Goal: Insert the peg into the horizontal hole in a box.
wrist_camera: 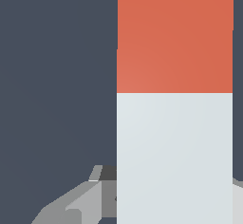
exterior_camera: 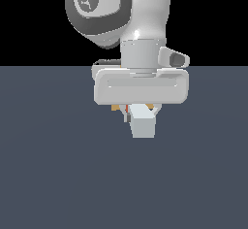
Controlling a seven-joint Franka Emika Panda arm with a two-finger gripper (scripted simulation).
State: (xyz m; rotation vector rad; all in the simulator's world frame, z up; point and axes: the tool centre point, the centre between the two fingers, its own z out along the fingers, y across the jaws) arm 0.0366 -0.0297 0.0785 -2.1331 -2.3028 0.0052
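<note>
Nearest the exterior view's camera, the white end face of the long, slim, square-section peg [exterior_camera: 144, 126] jutted toward the lens below the pale grey gripper [exterior_camera: 140, 114], raised off the dark grey-blue surface [exterior_camera: 58, 174]. The fingers [exterior_camera: 127, 114] were mostly hidden behind the hand's broad body, yet the bar hung between them clear of the surface, so they appeared closed on the peg. In the wrist view the bar [wrist_camera: 174, 152] filled much of the picture, its white length running on into an orange-red end [wrist_camera: 174, 35].

It looked like a rigid, light, smooth-sided bar that would not bend; flat opposite faces suited a pinch, and a hold on the white stretch would leave the coloured end free.

Its long axis lay roughly level, white end toward the exterior camera, orange-red end away.

Behind the hand, slivers of tan [exterior_camera: 115, 107] peeked out, probably the box; the hole could not be seen.
</note>
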